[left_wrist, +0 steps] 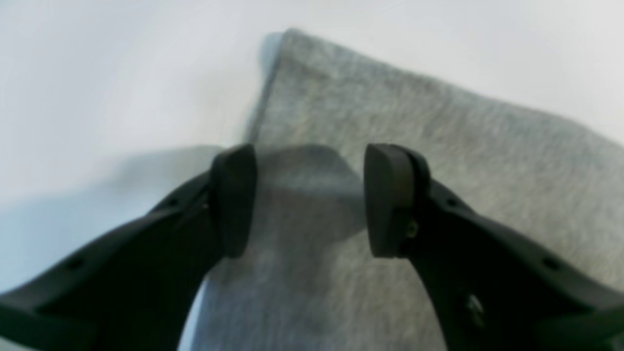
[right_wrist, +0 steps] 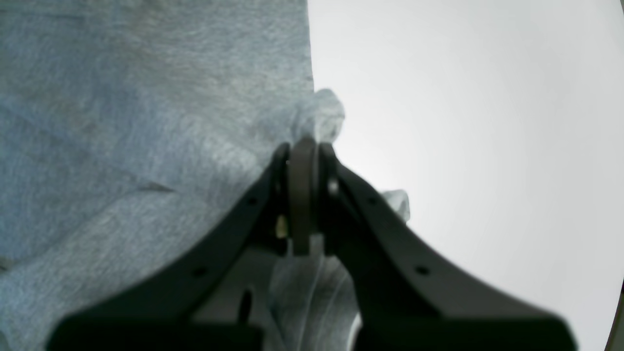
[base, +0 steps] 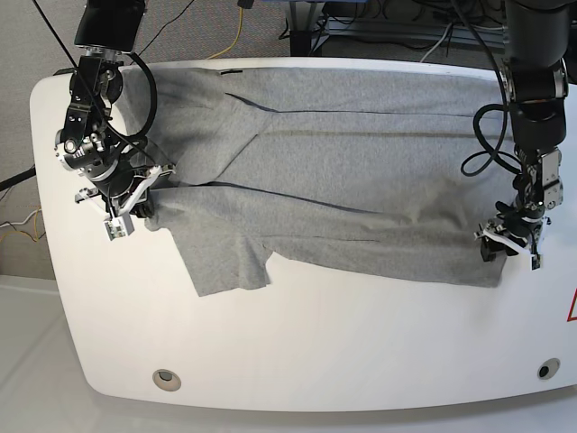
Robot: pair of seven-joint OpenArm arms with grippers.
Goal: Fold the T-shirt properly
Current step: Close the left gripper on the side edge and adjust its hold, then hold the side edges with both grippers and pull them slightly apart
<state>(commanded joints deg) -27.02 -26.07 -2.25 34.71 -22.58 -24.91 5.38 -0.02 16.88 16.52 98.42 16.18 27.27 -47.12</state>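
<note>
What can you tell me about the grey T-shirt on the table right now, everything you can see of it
The T-shirt is heather-grey, soft knit as it looks, plain on the side showing. It lies spread across the white table, mostly flat with long creases, one short sleeve sticking toward the near edge. The right pincer is shut on a bunched bit of its edge; the left pincer is open, its tips straddling the cloth at the other end.

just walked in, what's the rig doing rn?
Two arms are working a grey T-shirt spread on the white table. The right gripper is shut on a bunched bit of the shirt's edge near the sleeve. The left gripper is open, its fingers straddling a corner of the fabric at the opposite end, nothing pinched. The shirt looks partly folded lengthwise, not yet a neat fold.
</note>
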